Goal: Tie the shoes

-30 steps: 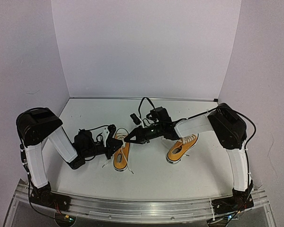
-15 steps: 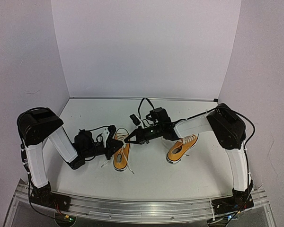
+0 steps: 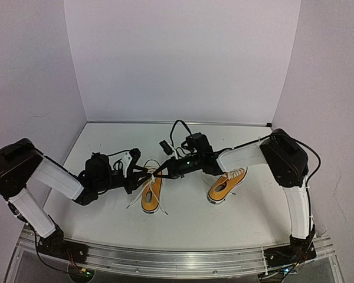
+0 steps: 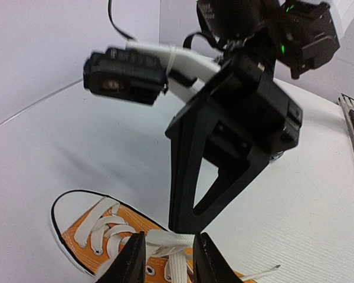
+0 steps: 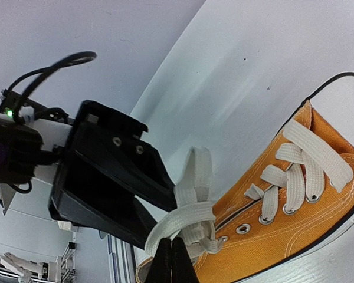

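Note:
Two orange shoes lie on the white table: the left shoe (image 3: 150, 196) between the arms and the right shoe (image 3: 226, 184) under the right forearm. My right gripper (image 3: 156, 173) is shut on a loop of the left shoe's white lace (image 5: 193, 207), lifted above the shoe's (image 5: 295, 233) eyelets. My left gripper (image 3: 141, 176) faces it from the left. Its fingers (image 4: 131, 261) stand apart, with a flat strip of lace (image 4: 172, 240) lying across the gap, just below the right gripper's black fingers (image 4: 186, 188). Loose lace ends (image 3: 131, 202) trail on the table.
White walls close off the back and both sides. An aluminium rail (image 3: 177, 257) runs along the near edge by the arm bases. Black cables (image 3: 178, 131) arch over the right wrist. The left arm's elbow (image 3: 12, 168) hangs far out to the left.
My left gripper has opened and its arm has swung out leftward, the wrist shifting slightly up and left. My right gripper has closed on the lace loop and stays over the left shoe.

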Motion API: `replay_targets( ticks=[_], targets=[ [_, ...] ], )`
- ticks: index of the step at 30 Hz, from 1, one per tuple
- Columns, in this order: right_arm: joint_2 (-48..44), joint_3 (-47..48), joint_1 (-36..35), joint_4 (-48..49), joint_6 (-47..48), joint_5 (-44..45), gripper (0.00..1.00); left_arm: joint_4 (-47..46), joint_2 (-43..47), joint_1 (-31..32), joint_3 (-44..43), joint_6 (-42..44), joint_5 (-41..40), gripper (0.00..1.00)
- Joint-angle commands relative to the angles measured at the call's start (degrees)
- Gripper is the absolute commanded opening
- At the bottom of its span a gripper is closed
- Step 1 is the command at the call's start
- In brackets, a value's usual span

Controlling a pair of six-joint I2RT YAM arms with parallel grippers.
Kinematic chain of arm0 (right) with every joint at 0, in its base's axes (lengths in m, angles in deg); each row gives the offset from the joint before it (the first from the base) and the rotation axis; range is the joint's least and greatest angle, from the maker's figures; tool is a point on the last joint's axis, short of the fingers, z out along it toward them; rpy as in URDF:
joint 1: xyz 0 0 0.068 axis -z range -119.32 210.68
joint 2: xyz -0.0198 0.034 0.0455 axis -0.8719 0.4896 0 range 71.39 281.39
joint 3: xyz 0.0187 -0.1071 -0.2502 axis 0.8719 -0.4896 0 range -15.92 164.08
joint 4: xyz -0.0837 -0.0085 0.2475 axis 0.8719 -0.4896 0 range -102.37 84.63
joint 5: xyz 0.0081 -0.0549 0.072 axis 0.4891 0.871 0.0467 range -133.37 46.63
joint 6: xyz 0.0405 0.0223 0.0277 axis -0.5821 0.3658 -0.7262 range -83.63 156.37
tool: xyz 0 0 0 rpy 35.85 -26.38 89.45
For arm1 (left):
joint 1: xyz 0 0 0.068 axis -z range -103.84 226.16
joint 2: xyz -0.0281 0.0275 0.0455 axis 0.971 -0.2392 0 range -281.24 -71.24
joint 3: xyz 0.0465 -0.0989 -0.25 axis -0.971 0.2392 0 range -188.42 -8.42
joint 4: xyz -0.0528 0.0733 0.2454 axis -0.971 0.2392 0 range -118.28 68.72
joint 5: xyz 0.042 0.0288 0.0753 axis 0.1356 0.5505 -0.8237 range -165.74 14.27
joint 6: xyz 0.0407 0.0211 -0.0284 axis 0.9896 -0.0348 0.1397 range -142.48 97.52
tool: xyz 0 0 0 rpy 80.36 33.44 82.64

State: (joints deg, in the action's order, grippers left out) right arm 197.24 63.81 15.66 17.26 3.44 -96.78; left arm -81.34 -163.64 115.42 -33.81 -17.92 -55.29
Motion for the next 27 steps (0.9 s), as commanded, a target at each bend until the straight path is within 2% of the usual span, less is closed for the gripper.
replay_targets(
  ticks=[1, 4, 9, 13, 17, 27],
  targets=[
    [-2.2, -1.1, -0.2, -0.1, 1.2, 1.0, 0.0, 13.9, 9.5, -0.1, -0.2, 2.5, -2.0, 0.34],
    [-2.2, -1.1, -0.2, -0.1, 1.3, 1.0, 0.0, 20.7, 13.7, -0.2, -0.4, 3.3, -3.5, 0.4],
    [-3.0, -1.7, -0.3, -0.1, 2.2, 0.5, 0.0, 25.4, 17.6, -3.2, -1.4, -1.8, -6.9, 0.46],
    [-3.2, -1.4, -0.5, -0.1, 3.1, -0.3, 0.0, 31.2, 14.4, -4.0, -6.6, -3.8, -1.9, 0.54],
    [-3.3, -1.1, -0.8, -0.1, 3.5, -0.7, 0.0, 33.8, 9.6, -5.7, -9.7, -2.3, 4.0, 0.63],
    [-2.8, -0.4, -1.0, -0.2, 3.6, -1.3, 0.0, 32.4, 1.3, -8.4, -14.1, 2.4, 14.3, 0.67]
  ],
)
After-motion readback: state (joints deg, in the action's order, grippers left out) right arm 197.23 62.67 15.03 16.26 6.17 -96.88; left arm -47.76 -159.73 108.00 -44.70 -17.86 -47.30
